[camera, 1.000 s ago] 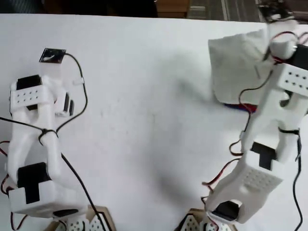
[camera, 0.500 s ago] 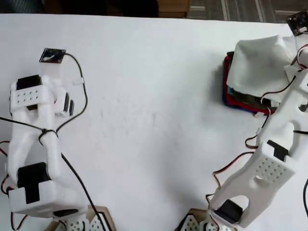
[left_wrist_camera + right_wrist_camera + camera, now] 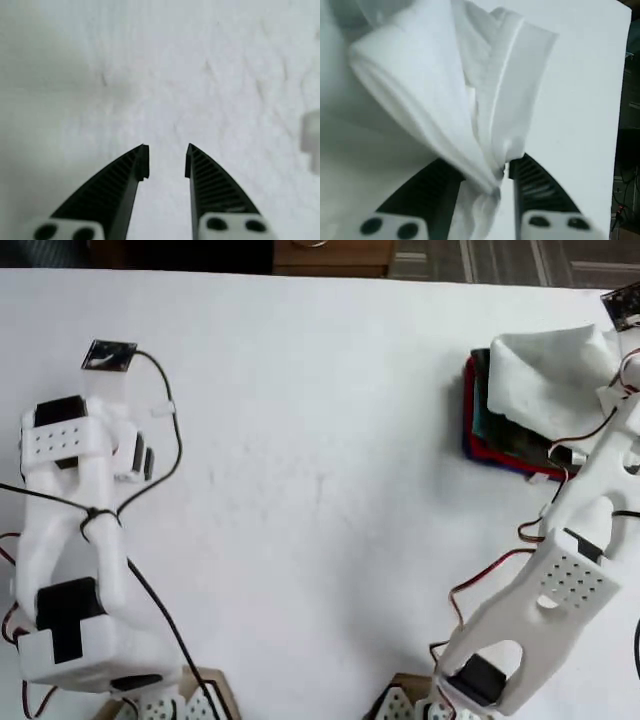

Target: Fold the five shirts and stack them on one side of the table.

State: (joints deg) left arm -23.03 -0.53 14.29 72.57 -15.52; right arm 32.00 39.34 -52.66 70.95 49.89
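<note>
Dragging the shirt right onto the stack, I keep my right gripper clenched on it; left gripper idle, parted; stacking looks nearly done.

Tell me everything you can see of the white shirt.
The white shirt is soft, creased cloth with a stitched hem, bunched rather than flat. It is draped over the stack of folded shirts on the table. The right gripper pinches a fold between its fingers.
</note>
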